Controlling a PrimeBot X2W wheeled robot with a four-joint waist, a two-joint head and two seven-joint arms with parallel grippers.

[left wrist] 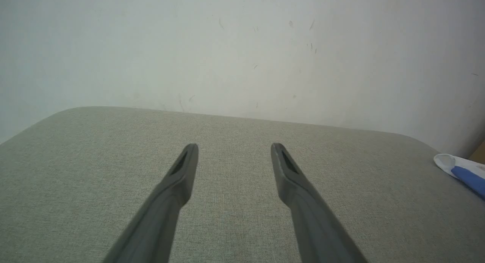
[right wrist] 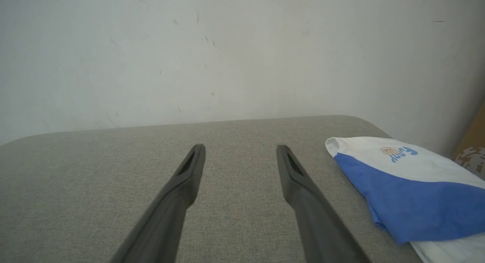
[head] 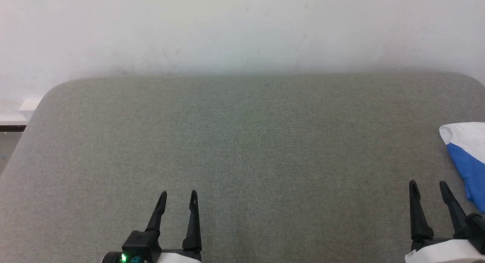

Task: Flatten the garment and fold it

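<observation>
The garment (head: 467,157), a blue and white shirt, lies as a compact folded bundle at the right edge of the grey cushioned surface (head: 242,149). In the right wrist view the garment (right wrist: 409,187) shows a white panel with a small print above a blue section. It appears small at the far right as the garment (left wrist: 460,171) in the left wrist view. My right gripper (head: 429,187) stands open just left of it, not touching. My left gripper (head: 178,196) stands open near the front, nothing between its fingers.
A white wall (head: 242,28) rises directly behind the grey surface. The surface has rounded back corners, and floor shows past its left edge (head: 11,122). A brown cardboard-like object (right wrist: 471,149) stands beyond the garment at the right.
</observation>
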